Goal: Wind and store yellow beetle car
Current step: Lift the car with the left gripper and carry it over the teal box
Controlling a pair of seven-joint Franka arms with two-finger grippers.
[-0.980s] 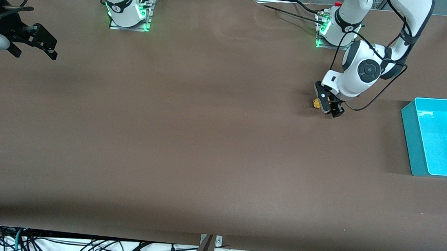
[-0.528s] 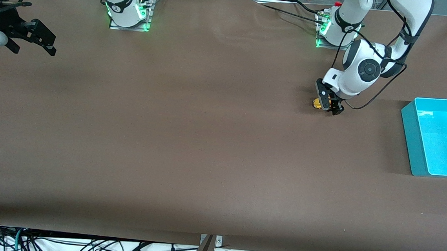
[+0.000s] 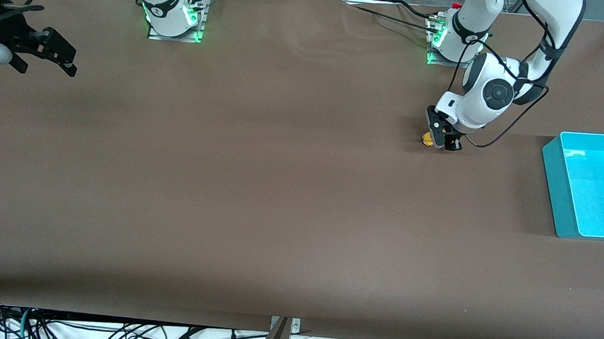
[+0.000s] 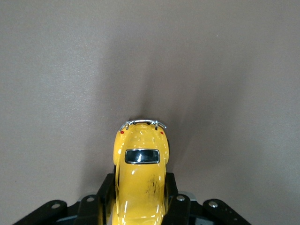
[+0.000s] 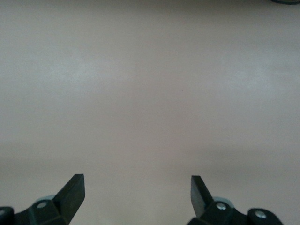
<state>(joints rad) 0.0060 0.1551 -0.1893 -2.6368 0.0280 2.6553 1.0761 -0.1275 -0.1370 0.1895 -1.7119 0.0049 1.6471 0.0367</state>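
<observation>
The yellow beetle car (image 3: 428, 140) stands on the brown table toward the left arm's end, near that arm's base. My left gripper (image 3: 442, 139) is down at the table and shut on the car. In the left wrist view both black fingers (image 4: 107, 197) press against the sides of the yellow beetle car (image 4: 140, 178), whose dark window and chrome bumper stick out past them. My right gripper (image 3: 60, 59) hangs open over the table's edge at the right arm's end; its fingertips (image 5: 75, 190) stand wide apart with only bare table between them.
A turquoise bin (image 3: 550, 155) stands at the left arm's end of the table, a little nearer the front camera than the car. Both arm bases (image 3: 175, 11) sit along the table's edge farthest from that camera. Cables hang below the nearest edge.
My left gripper has sunk a little around the car and its fingers have closed on the car's sides. The right arm has barely shifted.
</observation>
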